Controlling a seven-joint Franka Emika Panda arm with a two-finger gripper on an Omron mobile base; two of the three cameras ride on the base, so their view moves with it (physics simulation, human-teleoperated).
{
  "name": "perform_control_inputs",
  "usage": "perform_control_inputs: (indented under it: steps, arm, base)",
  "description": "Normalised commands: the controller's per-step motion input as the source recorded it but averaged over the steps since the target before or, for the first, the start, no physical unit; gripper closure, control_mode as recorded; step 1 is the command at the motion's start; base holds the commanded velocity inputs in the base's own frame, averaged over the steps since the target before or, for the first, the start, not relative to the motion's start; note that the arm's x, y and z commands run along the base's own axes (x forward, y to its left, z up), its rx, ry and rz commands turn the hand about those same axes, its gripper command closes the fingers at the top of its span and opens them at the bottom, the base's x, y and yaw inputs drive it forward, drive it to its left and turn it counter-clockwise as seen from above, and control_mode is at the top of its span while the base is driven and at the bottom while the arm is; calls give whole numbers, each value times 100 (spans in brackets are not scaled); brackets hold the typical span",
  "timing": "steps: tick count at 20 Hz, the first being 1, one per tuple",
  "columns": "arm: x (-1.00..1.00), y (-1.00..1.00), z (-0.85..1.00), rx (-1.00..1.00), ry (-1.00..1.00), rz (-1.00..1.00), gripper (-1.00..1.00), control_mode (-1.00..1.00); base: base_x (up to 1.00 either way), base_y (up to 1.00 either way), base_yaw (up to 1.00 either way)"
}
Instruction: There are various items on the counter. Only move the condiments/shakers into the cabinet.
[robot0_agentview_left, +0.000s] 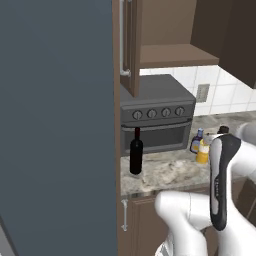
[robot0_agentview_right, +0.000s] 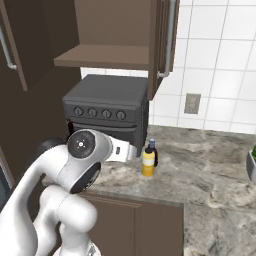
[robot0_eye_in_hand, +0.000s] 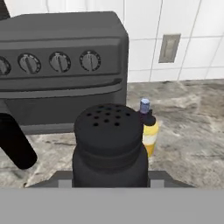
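Shaker's in hand, shelf is next

We've got the black shaker (robot0_eye_in_hand: 109, 142) sitting right up against the tool, which looks closed around its base, though the fingertips are hidden, so that's our read. It's held upright, probably so nothing spills on the way to the open cabinet (robot0_agentview_right: 102, 55) above the toaster oven (robot0_agentview_right: 107, 107). The yellow bottle (robot0_agentview_right: 148, 162) and blue bottle (robot0_agentview_left: 198, 140) wait together on the bench (robot0_agentview_right: 210, 160) by the oven's front corner; the wine bottle (robot0_agentview_left: 136, 152) stays.

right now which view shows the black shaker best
The hand view: the shaker sits close up between the hand's tips, its holed top clear. In the left base view only its dark cap peeks above the arm; the right base view adds nothing.
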Motion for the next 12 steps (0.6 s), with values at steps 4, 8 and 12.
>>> perform_control_inputs:
  steps: [4,8,12]
  arm:
    - [-14,38,100,-8,-2,14,100,-100]
    - [-26,81,100,-10,0,15,100,-100]
    - [0,74,100,-6,-4,9,100,-100]
  base:
    - [0,0,0]
    - [0,0,0]
    - [0,0,0]
